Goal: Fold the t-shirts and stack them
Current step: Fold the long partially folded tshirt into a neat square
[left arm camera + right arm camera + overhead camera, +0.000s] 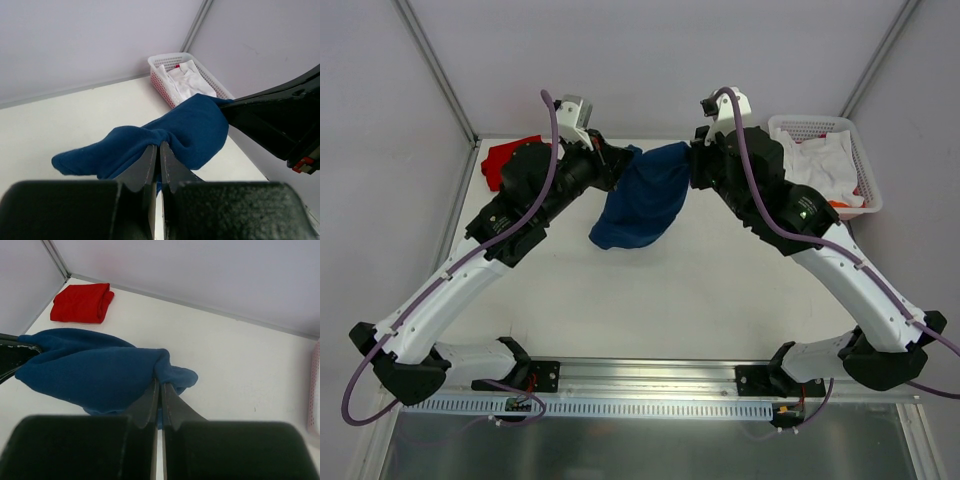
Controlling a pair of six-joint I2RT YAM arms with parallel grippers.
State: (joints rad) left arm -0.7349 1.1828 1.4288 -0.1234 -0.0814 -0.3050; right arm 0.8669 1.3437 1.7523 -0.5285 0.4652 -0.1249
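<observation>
Above mid-table, far side: your navy blue t-shirt (640,195) hangs bunched between both arms, its lower bulge sagging toward the white table (720,290); can't tell if it touches. Your left gripper (159,146) is pinched tight on one end of the cloth, w/ fabric squeezed right at the fingertips and spilling out ahead of them. Your right gripper (160,384) is likewise clamped on the opposite end, a knot of cloth bunched just past its tips. Your red t-shirt (80,302) lies folded at the far left corner, well apart. At the far right edge sits a white basket (810,122) w/ white cloth (815,165) inside.
</observation>
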